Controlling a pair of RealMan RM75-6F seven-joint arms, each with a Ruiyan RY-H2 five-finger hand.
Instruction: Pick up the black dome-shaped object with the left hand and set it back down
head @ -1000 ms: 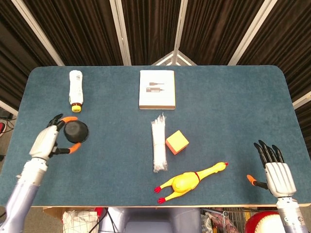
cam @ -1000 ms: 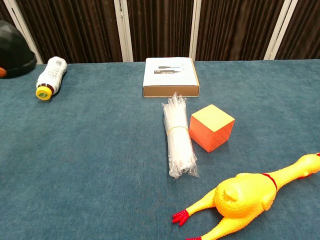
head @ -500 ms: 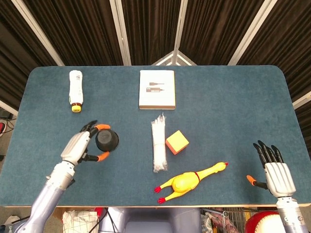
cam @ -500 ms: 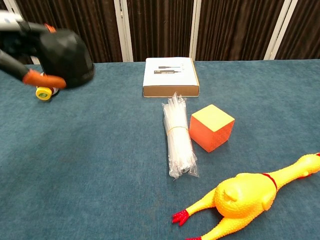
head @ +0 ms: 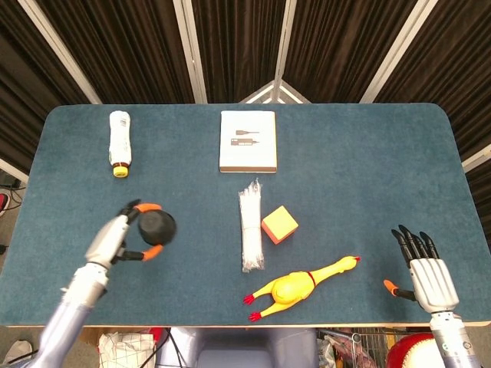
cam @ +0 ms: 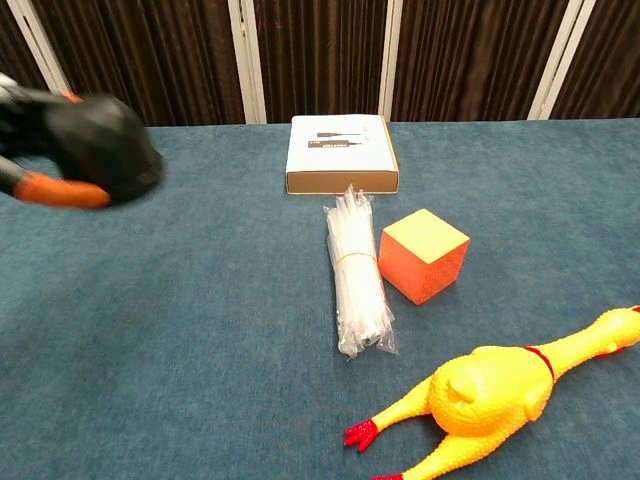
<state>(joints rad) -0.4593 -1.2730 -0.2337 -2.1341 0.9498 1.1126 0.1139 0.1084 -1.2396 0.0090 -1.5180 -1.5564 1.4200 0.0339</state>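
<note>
The black dome-shaped object (head: 156, 226) is held by my left hand (head: 123, 241) above the left part of the blue table, orange fingertips wrapped around its sides. In the chest view the dome (cam: 103, 146) shows blurred at the left edge with the left hand (cam: 35, 150) behind it, and it hides the bottle there. My right hand (head: 424, 268) hovers over the table's front right corner, fingers spread, holding nothing.
A white bottle (head: 119, 142) lies at the back left. A white box (head: 247, 141) sits at the back centre. A clear bundle of straws (head: 251, 228), an orange cube (head: 279, 224) and a yellow rubber chicken (head: 299, 287) lie mid-table.
The left hand carried the dome rightward from the left edge, then slightly back toward the front left. The right hand drifted a little toward the front edge.
</note>
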